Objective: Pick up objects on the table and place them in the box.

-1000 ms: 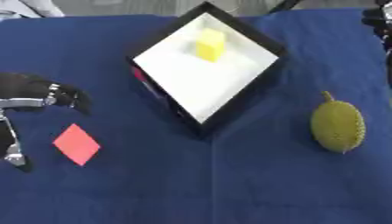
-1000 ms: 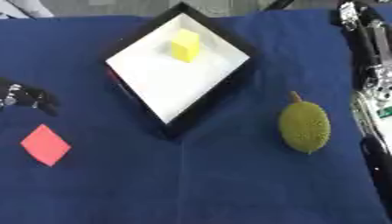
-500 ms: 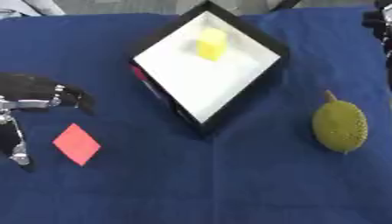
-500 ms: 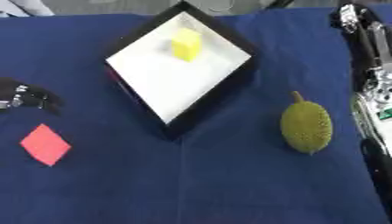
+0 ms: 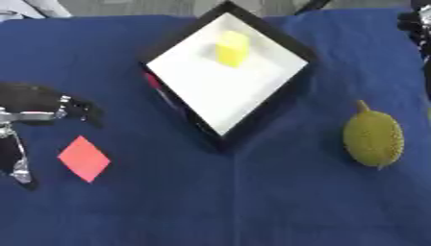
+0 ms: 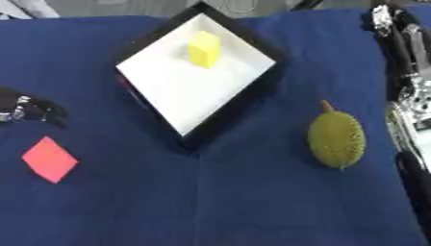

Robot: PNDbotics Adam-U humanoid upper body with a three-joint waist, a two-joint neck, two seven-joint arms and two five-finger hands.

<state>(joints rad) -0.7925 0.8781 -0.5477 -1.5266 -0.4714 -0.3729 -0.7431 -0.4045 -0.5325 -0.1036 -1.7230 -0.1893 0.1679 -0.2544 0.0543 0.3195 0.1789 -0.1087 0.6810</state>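
- The left hand (image 5: pixel 38 108) is seen at the left edge of the worktop (image 5: pixel 235 202); its fingers (image 5: pixel 19 166) are spread and relaxed, holding nothing, with one reaching down beside the red diamond-shaped piece (image 5: pixel 84 158) without touching it.
- The right hand (image 6: pixel 404 72) is seen along the right edge; whether its fingers are open or closed cannot be told.
- One black box (image 6: pixel 252 91) with a white floor is set corner-on at the middle back; one yellow block (image 6: pixel 204 48) lies inside it.
- One green durian-like fruit (image 6: pixel 336 136) lies on the blue cloth right of the box, apart from it.
- No readable writing is seen.
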